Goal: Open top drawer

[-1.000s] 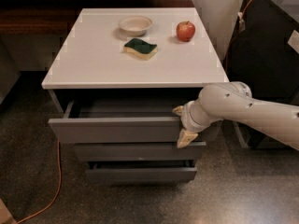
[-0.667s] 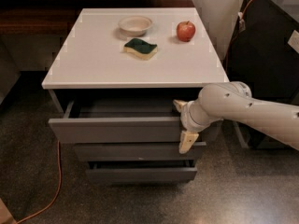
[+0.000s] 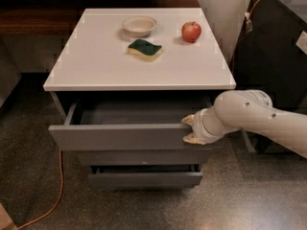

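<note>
Judging by the grey inside showing below the worktop (image 3: 96,66), I count the top drawer (image 3: 120,137) as partly open, with its rear part under the worktop and probably more travel left. My claw (image 3: 190,130) sits at the right end of the drawer front, one tip over the rim and one on the face, pinching the panel between them. The worktop hides how deep the drawer runs, and my wrist covers its right corner.

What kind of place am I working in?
Likely an office or lab corner: white-topped grey drawer cabinet, speckled floor, orange cable. The gripper sits at the right end of the wide grey top drawer.
</note>
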Action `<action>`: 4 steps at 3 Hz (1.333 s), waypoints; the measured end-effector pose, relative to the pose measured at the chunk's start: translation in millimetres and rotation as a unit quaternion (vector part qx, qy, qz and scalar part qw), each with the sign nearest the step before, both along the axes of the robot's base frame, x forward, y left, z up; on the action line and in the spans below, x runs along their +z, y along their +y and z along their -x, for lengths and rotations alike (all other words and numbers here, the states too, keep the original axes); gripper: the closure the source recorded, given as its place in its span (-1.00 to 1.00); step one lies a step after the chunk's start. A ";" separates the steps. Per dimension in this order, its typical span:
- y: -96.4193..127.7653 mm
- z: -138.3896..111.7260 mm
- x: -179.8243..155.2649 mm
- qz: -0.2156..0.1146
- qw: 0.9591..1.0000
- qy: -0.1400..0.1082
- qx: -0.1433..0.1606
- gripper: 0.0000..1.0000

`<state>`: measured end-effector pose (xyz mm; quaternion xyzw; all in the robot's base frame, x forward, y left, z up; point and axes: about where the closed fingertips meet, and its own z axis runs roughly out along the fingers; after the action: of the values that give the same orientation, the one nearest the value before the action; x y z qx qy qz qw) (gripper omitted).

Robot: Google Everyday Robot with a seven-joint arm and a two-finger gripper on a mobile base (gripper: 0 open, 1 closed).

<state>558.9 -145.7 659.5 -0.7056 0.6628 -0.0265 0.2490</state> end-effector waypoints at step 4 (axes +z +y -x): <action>-8.7 36.3 -6.0 -0.021 1.000 0.007 -0.015 1.00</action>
<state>522.6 -154.3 653.6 -0.6903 0.6757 -0.0116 0.2583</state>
